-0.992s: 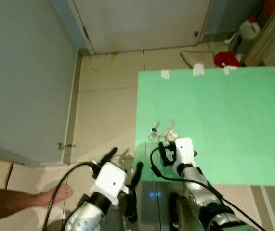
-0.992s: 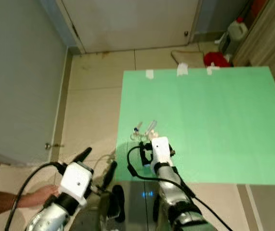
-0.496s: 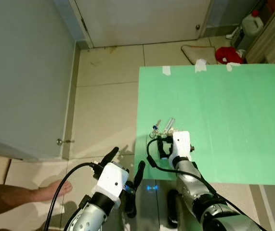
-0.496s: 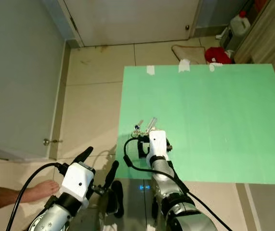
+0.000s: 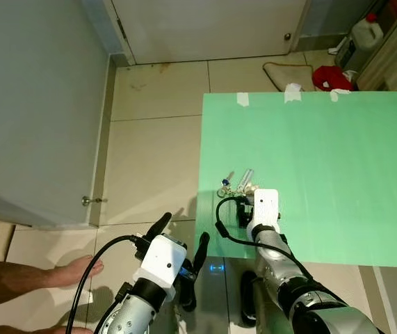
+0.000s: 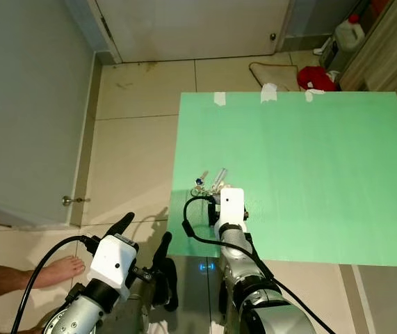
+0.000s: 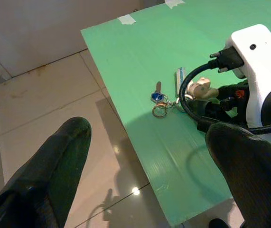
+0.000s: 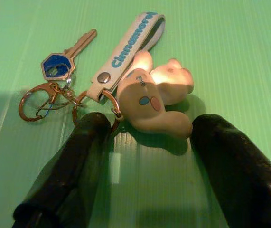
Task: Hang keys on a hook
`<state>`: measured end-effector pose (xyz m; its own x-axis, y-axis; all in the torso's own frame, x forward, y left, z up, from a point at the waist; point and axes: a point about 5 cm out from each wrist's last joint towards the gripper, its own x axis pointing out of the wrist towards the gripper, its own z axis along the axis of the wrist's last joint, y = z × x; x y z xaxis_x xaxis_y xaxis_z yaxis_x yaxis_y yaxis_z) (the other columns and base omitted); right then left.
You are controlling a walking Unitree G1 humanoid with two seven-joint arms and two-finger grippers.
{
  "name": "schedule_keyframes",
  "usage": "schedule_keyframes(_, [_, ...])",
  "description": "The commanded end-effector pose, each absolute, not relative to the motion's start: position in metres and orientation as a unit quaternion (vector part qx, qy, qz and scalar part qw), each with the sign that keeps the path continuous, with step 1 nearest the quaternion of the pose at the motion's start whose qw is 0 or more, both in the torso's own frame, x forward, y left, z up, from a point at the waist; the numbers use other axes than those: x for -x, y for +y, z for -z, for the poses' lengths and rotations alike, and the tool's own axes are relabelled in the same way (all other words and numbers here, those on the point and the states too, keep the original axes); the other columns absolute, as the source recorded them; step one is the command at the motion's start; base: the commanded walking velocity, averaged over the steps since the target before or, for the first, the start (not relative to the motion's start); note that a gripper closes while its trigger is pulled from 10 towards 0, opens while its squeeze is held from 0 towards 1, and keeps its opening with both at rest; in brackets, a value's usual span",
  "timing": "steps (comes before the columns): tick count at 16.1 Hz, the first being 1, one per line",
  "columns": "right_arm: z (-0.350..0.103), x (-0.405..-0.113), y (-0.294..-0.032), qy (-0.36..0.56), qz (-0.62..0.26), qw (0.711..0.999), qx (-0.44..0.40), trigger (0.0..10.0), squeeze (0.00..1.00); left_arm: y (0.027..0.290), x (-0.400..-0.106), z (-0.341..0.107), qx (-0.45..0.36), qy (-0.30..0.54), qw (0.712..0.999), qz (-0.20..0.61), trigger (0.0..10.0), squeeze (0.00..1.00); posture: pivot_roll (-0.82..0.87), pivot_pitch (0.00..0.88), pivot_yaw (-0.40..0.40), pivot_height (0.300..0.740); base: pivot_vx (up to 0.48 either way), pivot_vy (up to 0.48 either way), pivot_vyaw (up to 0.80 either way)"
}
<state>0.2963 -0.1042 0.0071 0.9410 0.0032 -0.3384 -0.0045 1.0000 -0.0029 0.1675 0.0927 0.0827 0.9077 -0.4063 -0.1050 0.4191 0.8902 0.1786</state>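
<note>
A bunch of keys [image 8: 64, 78] with a blue-headed key, metal rings, a white strap [image 8: 126, 50] and a pale rabbit charm [image 8: 154, 102] lies on the green table [image 5: 337, 167] near its left front corner. My right gripper [image 8: 147, 142] is open just in front of the charm, one finger on each side of it. In the head view the right gripper [image 5: 247, 209] reaches the keys [image 5: 234, 186] from the near side. My left gripper [image 5: 181, 240] is open, held higher than the table top near its left front corner, off the keys [image 7: 166, 99].
A grey door with a small knob [image 5: 87, 201] stands at the left. A person's bare foot [image 5: 76, 268] rests on the tiled floor near my left arm. A white jug [image 5: 361, 35], a red item [image 5: 330, 76] and a mat [image 5: 288, 71] lie beyond the table.
My right gripper has moved forward over the table up to the keys. The camera has shifted a little. The left arm has hardly moved.
</note>
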Motion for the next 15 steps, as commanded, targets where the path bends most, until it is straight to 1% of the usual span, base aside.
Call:
schedule_keyframes(1, [0.007,-0.284,-0.102,0.215,0.011,0.976,-0.014,0.0,0.00,0.093,-0.162,-0.079,-0.101,0.049,0.971,0.210,10.0,0.00,0.19,0.382,0.094,0.740,0.000,0.000,0.00])
schedule_keyframes(4, [0.009,-0.283,-0.101,0.222,0.017,0.974,-0.031,0.0,0.00,0.094,-0.161,-0.077,-0.103,0.054,0.970,0.211,10.0,0.00,0.19,0.390,0.096,0.740,0.000,0.000,0.00])
schedule_keyframes(9, [0.005,-0.284,-0.093,0.207,-0.009,0.978,-0.039,0.0,0.00,0.095,-0.163,-0.077,-0.102,0.058,0.971,0.208,10.0,0.00,0.18,0.399,0.095,0.740,0.000,0.000,0.00])
schedule_keyframes(11, [-0.002,-0.288,-0.089,0.179,-0.027,0.982,-0.049,0.0,0.00,0.096,-0.163,-0.076,-0.102,0.059,0.971,0.207,10.0,0.00,0.18,0.403,0.092,0.740,0.000,0.000,0.00])
schedule_keyframes(15, [-0.028,-0.300,-0.082,0.094,-0.055,0.992,-0.070,0.0,0.01,0.096,-0.166,-0.075,-0.102,0.059,0.972,0.204,10.0,0.00,0.15,0.403,0.081,0.740,0.000,0.000,0.00])
